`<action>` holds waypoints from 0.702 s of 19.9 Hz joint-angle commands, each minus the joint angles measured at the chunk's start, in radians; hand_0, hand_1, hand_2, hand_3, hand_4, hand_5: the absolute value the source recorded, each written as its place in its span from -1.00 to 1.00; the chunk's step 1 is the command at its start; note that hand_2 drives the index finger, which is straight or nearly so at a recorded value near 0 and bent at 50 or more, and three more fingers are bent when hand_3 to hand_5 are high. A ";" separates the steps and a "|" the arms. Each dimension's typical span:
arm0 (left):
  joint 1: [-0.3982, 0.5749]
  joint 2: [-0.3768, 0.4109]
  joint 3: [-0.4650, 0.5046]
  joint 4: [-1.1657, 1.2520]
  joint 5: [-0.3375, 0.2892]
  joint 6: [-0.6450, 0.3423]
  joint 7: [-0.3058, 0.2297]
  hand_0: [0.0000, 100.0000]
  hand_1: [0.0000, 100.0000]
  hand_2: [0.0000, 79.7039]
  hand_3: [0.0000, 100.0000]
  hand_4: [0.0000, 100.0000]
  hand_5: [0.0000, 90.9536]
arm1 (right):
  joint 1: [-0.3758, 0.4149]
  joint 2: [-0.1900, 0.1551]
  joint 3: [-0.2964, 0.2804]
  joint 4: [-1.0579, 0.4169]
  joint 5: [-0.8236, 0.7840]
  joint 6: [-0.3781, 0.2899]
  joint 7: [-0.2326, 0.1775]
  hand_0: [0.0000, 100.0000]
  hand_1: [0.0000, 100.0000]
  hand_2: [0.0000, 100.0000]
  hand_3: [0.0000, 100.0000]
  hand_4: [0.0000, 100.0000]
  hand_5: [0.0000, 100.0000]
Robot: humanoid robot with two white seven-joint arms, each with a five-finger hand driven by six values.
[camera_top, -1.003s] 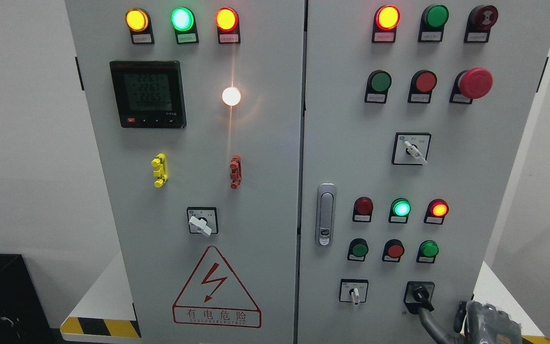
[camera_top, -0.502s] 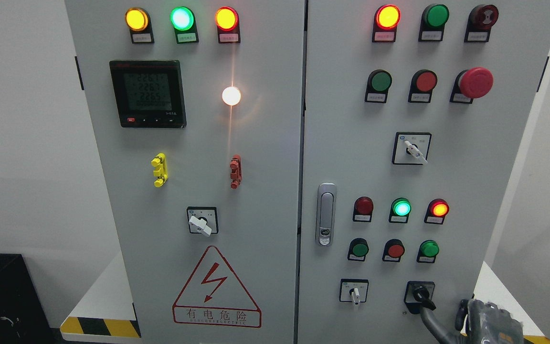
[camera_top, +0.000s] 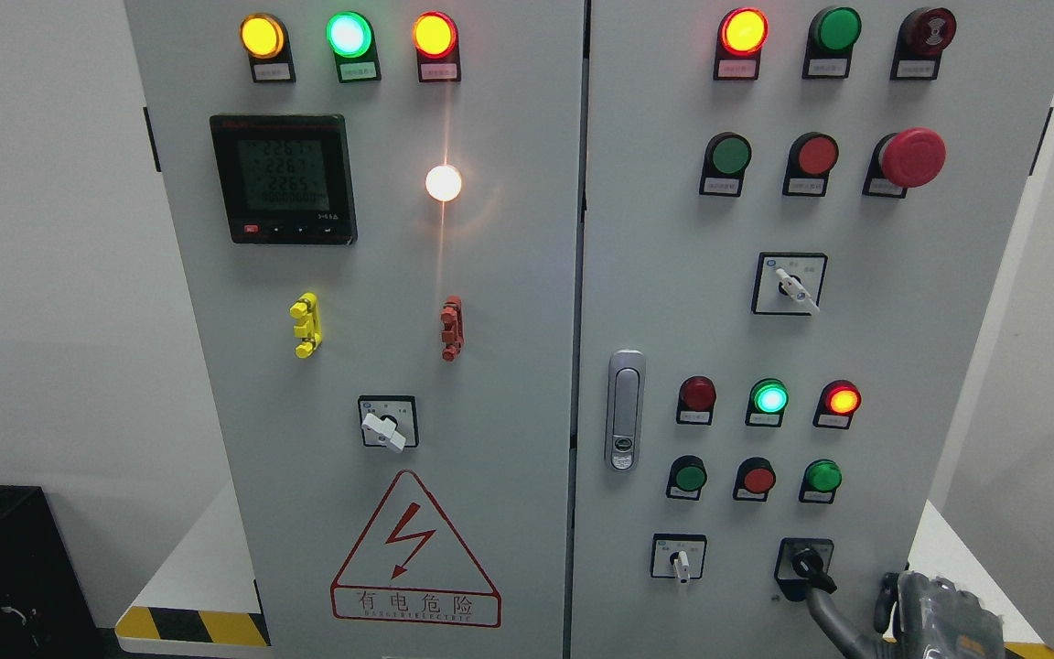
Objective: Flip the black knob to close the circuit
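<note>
Where black knob (camera_top: 804, 565) sits, right hand (camera_top: 934, 618) nears.

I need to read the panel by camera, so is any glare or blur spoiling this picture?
Head view: the white lamp is blown out, throwing a vertical streak over the left door; the meter digits are readable but soft; the small label plates are too blurred to read; the black knob is sharp.

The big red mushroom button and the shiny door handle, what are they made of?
The red mushroom button looks like smooth plastic: even colour, soft dull sheen, no bright glints. The door handle looks like metal, perhaps chrome-plated: silvery, with bright streaks of reflected light. The cabinet door behind them seems painted sheet metal, flat matte grey, though paint hides what lies underneath.
</note>
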 commanded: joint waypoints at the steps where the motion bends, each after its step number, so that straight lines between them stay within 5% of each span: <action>1: 0.021 0.000 0.000 -0.029 0.000 0.000 -0.001 -0.76 0.11 -1.00 -1.00 -1.00 -1.00 | 0.001 -0.006 -0.001 -0.007 -0.013 0.001 -0.005 -1.00 -0.93 0.69 1.00 0.90 0.99; 14: 0.023 0.000 0.000 -0.029 0.000 0.000 -0.001 -0.76 0.11 -1.00 -1.00 -1.00 -1.00 | 0.011 -0.007 0.032 -0.013 -0.025 -0.001 -0.007 -1.00 -0.93 0.69 1.00 0.90 0.99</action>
